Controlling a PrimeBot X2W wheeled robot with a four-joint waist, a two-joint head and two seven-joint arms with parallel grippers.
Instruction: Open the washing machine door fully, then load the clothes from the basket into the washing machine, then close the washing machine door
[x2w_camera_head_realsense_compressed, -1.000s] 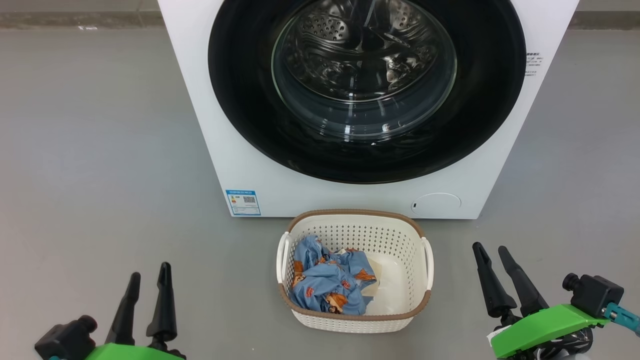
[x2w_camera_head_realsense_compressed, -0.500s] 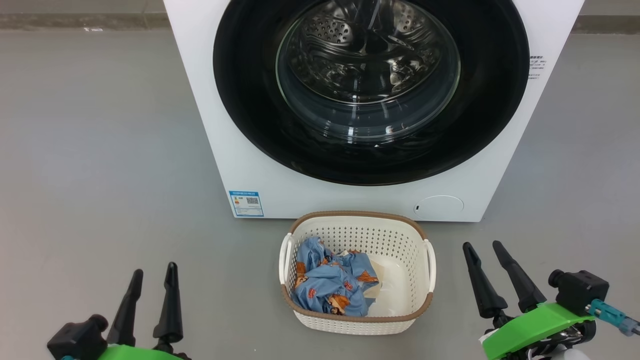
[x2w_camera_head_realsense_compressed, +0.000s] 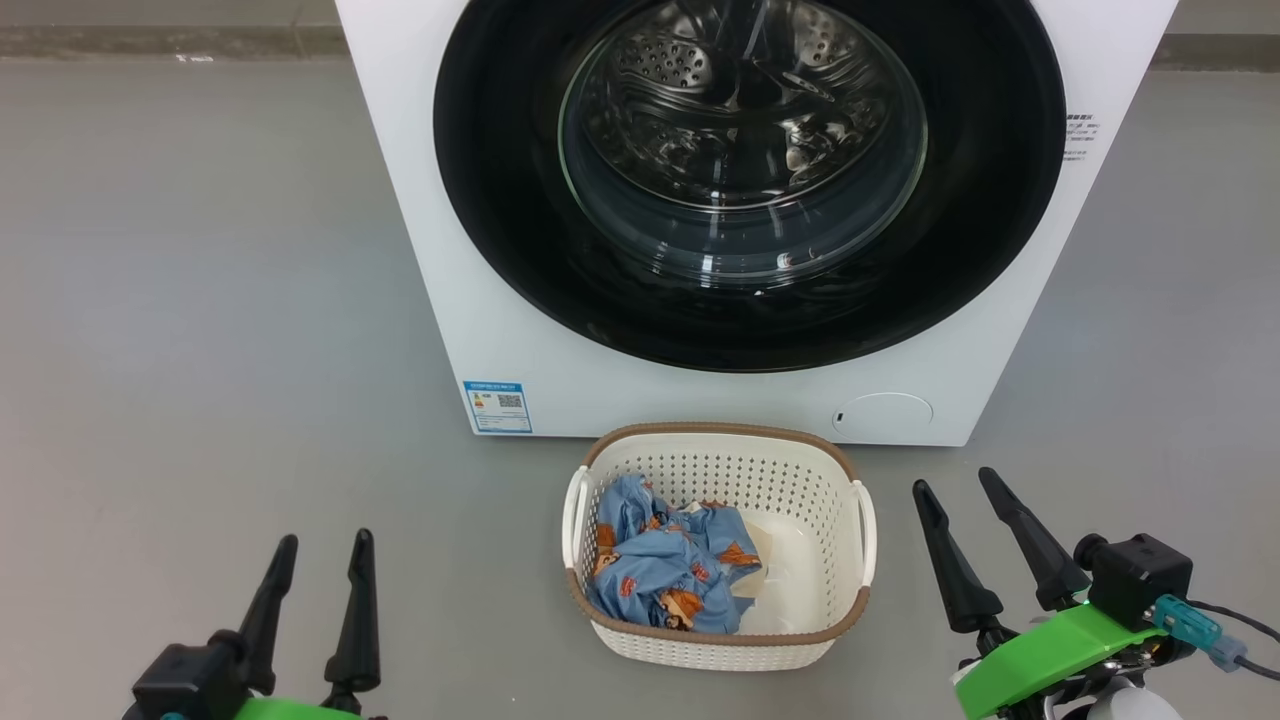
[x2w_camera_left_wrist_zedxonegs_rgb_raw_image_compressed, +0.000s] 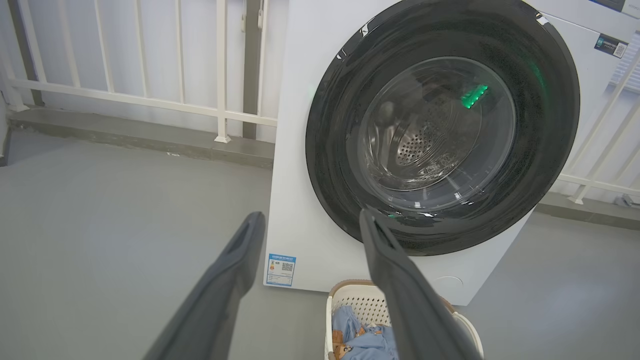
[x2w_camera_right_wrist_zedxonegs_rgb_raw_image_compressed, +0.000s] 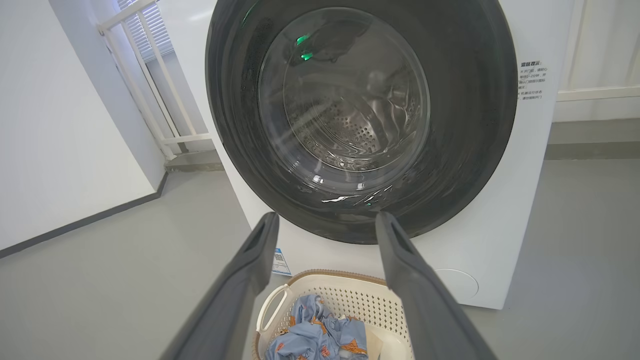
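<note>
While the door is shut: the washing machine door (x2w_camera_head_realsense_compressed: 745, 335), a wide glossy black ring round a bulging glass window, lies flush on the white washing machine (x2w_camera_head_realsense_compressed: 490, 330); nothing is loaded, so opening it looks like the step in hand
Clothes (x2w_camera_head_realsense_compressed: 660, 570): a blue printed bundle in the left half of the basket (x2w_camera_head_realsense_compressed: 720, 465); the basket stands on the grey floor (x2w_camera_head_realsense_compressed: 200, 300) just in front of the machine, below the door
Left hand (x2w_camera_head_realsense_compressed: 325, 540): low at the left of the head view; fingers spread, released, holding nothing; well apart from door and basket
Right hand (x2w_camera_head_realsense_compressed: 952, 480): low at the right; likewise released and empty; near the basket's right side, not touching it
Next move, as a judgement: one hand must rise to the door's rim, find the catch and swing the door wide; no handle can be made out on the ring, so I cannot tell which edge to pull
Head view gives: both hands together and the whole basket; it crops the door's top
Left wrist view adds: the door's full ring; a white railing (x2w_camera_left_wrist_zedxonegs_rgb_raw_image_compressed: 150, 100) behind the machine
Right wrist view adds: a plain white wall (x2w_camera_right_wrist_zedxonegs_rgb_raw_image_compressed: 60, 150) off to its left
</note>
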